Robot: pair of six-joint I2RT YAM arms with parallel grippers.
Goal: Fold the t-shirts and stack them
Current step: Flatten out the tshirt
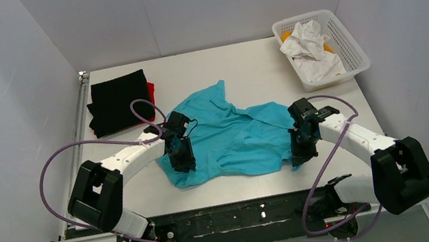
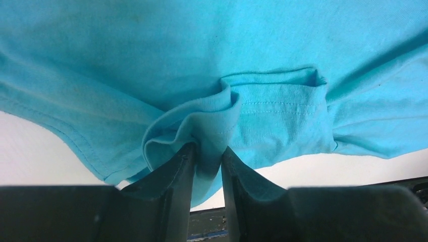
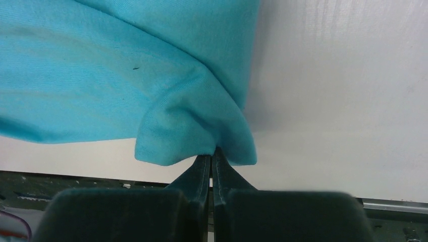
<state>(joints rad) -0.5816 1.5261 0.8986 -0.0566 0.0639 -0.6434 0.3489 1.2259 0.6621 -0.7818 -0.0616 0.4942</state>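
blue shirt (image 1: 228,135) lies crumpled mid-worktop (image 1: 235,64); black shirt (image 1: 118,101) on red shirt (image 1: 151,92) sits folded at 10 o'clock. left end effector (image 1: 180,157) pinches a hem fold at the blue shirt's 8 o'clock, right end effector (image 1: 301,145) is clamped on a corner at 4. probably best to lift both evenly, then pull apart to flatten. only wrist views show the pinches; only the top view shows the stack.
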